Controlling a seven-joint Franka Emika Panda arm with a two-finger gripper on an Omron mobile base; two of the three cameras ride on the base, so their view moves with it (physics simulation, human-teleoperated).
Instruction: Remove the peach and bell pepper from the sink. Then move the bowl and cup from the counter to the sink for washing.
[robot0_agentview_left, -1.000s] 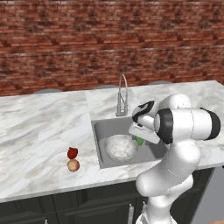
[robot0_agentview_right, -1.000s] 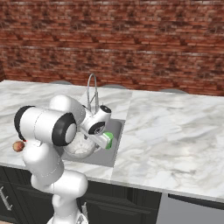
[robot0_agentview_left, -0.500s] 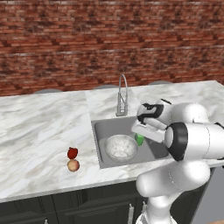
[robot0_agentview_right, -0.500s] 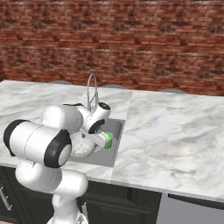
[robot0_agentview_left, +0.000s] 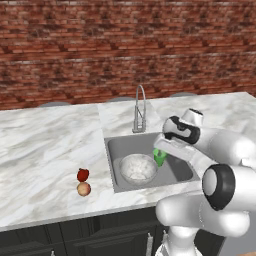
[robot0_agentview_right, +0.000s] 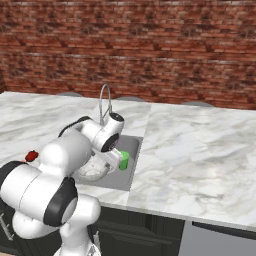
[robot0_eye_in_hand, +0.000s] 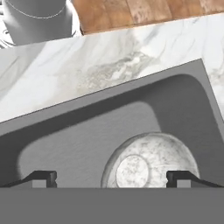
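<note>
End effector (robot0_eye_in_hand: 112, 177) with fingertips (robot0_eye_in_hand: 43, 177) spread wide above the grey sink (robot0_eye_in_hand: 83, 131); the mottled bowl (robot0_eye_in_hand: 151, 159) lies inside it between the tips; marble desk (robot0_eye_in_hand: 100, 57) surrounds the basin

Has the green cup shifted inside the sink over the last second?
No. The cup sits in the same spot right of the bowl, in the sink, below the faucet.

1. Counter (robot0_agentview_left: 45, 145): white marble, grey veins, dark cabinets below.
2. Sink (robot0_agentview_left: 116, 150): grey basin sunk near the front edge, holding bowl (robot0_agentview_left: 138, 168) and cup (robot0_agentview_left: 160, 157).
3. Bell pepper (robot0_agentview_left: 83, 174) and peach (robot0_agentview_left: 83, 189): near the front edge, left of the sink, touching.
</note>
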